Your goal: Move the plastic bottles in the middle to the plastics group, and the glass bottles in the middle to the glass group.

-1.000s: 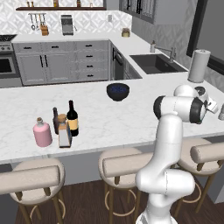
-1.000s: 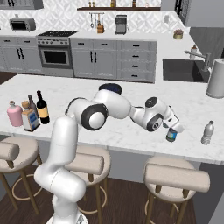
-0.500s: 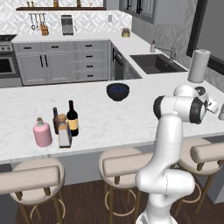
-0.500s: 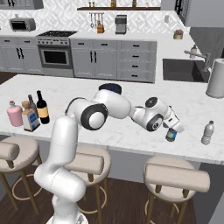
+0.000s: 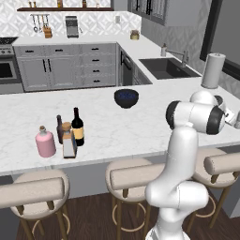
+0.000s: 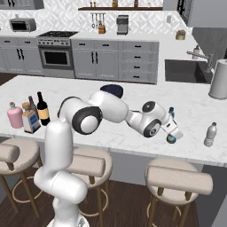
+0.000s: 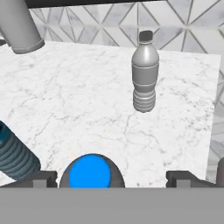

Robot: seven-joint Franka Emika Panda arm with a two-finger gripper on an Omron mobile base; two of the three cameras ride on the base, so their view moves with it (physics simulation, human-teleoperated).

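— Where the arm reaches over the right end of the worktop (image 6: 186, 102), how does the hand (image 6: 174, 134) stand?

— Spread wide. In the hand view the hand (image 7: 113, 178) has its two dark tips far apart at the bottom edge. Between them sits a dark round thing with a bright blue face (image 7: 91, 173). It is close to one tip and well clear of the other, so nothing is pinched. I cannot tell what that round thing is.

— And the plastics?

— A small blue water bottle (image 6: 170, 111) stands upright just behind the hand; its ribbed side shows at the lower left of the hand view (image 7: 15, 159). A clear grey bottle (image 7: 144, 74) stands upright farther out on the marble, and in the right base view it (image 6: 210, 134) is near the hand, towards the worktop's end. A paper towel roll (image 6: 219, 80) stands beyond it.

— The glass?

— All at the far left end, well apart from the hand. The pink bottle (image 5: 45, 143) and the squarish pale bottle (image 5: 69, 143) stand in front, just beside each other. The wine bottle (image 5: 78, 127) and the slim brown bottle (image 5: 59, 129) are close behind them. All four are upright. A dark bowl (image 5: 126, 97) sits mid-worktop.
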